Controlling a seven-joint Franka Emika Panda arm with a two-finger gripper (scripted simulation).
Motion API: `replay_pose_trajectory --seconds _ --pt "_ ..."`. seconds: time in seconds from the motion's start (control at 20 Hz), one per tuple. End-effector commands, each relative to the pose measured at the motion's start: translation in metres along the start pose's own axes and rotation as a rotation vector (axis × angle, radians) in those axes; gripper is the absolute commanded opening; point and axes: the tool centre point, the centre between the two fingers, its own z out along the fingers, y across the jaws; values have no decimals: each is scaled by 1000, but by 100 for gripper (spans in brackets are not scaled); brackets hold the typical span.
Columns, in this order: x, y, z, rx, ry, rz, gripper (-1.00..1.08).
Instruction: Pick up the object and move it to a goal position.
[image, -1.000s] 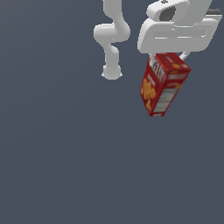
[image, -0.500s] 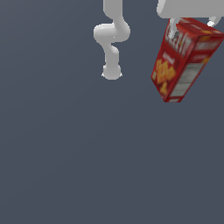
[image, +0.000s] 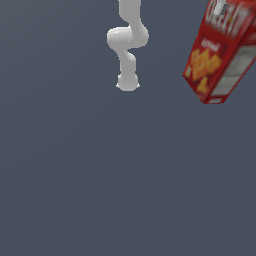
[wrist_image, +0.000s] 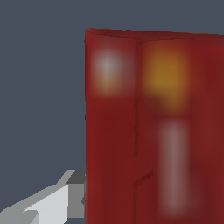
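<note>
The red cracker box (image: 220, 52) hangs tilted in the air at the upper part of the exterior view's right. Its face shows yellow-orange crackers and its grey-white side panel faces the right. Its top runs past the frame's upper edge. In the wrist view the box (wrist_image: 153, 122) fills the centre and right of the picture, blurred and very close. My gripper (wrist_image: 153, 203) is shut on it. One grey-white finger (wrist_image: 61, 203) presses against the box's side; the other finger is hidden behind the box. The hand itself is out of the exterior view.
The white arm's base and lower links (image: 127, 45) stand at the top centre of the exterior view. A plain dark grey floor (image: 100, 180) lies under everything.
The box has risen and moved toward the exterior view's right, looking larger. The white hand that showed above it has left the frame.
</note>
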Motion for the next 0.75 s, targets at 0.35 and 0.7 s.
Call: replay_pose_trajectory --seconds 0.35,0.7 --pt "1 -10 -24 0 0 1 -100" --pt "2 -12 -28 0 0 1 -100"
